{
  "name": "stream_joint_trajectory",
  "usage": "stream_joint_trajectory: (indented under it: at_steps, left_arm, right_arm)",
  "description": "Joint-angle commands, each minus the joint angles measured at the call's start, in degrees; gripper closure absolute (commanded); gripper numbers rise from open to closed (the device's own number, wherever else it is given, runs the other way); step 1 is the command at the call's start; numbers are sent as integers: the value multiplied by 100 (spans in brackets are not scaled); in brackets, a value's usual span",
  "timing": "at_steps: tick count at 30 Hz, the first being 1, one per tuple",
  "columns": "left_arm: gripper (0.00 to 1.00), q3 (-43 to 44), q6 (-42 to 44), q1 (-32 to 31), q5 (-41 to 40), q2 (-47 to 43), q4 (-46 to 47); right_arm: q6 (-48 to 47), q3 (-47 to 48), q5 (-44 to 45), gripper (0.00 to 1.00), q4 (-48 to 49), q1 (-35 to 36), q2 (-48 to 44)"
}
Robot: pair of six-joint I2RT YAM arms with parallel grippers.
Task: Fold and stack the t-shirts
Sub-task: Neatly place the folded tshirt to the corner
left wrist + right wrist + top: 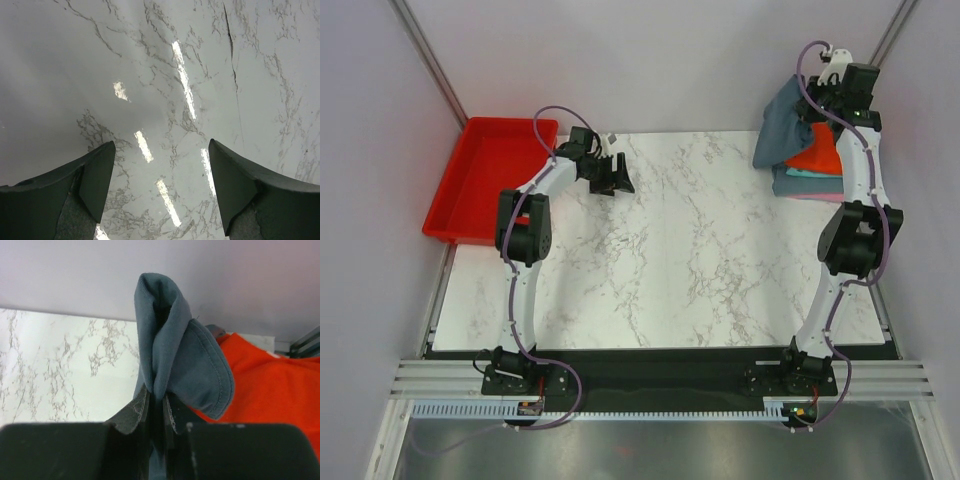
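Note:
A slate blue-grey t-shirt (783,127) hangs lifted at the table's far right corner, pinched in my right gripper (817,100). In the right wrist view the gripper (159,399) is shut on a bunched fold of the blue-grey t-shirt (170,345). Under it lies a stack with an orange-red t-shirt (818,160) on top, a teal one (808,177) and a pink edge (810,197) below. The orange-red shirt also shows in the right wrist view (270,385). My left gripper (616,180) is open and empty over bare marble at the far left; its fingers (97,175) stand wide apart.
A red plastic tray (485,180) sits on the table's far left corner. The marble tabletop (670,260) spans the middle. Metal frame posts and purple-grey walls close in the back and sides.

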Motion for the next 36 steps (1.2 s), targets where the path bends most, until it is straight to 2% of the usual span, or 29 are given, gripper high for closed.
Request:
stream_joint_trajectory:
  at_steps: [1, 9, 20, 28, 32, 36]
  left_arm:
    - [17, 24, -38, -63, 109, -313, 97]
    - [17, 41, -73, -124, 135, -296, 123]
    - [17, 15, -3, -247, 56, -295, 115]
    - [17, -11, 164, -440, -128, -331, 36]
    - [17, -12, 243, -546, -198, -339, -8]
    - [16, -125, 331, -643, -313, -427, -52]
  right_arm:
    - [69, 627, -39, 100, 363, -66, -299]
    - [315, 856, -21, 100, 486, -268, -395]
    - [588, 574, -285, 100, 469, -1120, -439]
    - [667, 592, -452, 100, 434, -1727, 9]
    - [614, 434, -417, 100, 407, -1771, 246]
    - [614, 758, -294, 100, 460, -1754, 745]
